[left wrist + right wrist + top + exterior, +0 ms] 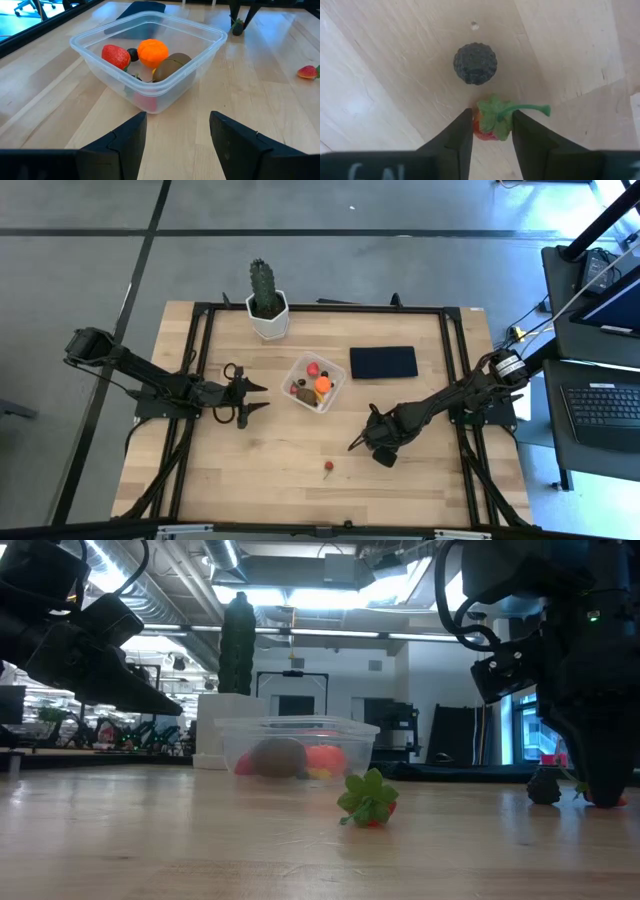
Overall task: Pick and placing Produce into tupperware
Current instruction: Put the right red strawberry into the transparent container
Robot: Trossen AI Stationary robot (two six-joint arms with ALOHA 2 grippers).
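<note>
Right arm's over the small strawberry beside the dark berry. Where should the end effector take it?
Probably grip the strawberry across its red body, bringing the right end effector straight down. Its thin green stem sticks out sideways and would slip. The dark berry lies apart, beyond it.

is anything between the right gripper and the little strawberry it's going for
Nothing visible does. The right gripper has its fingers either side of the small strawberry on the table. A dark berry lies just beyond, apart from it.
</note>
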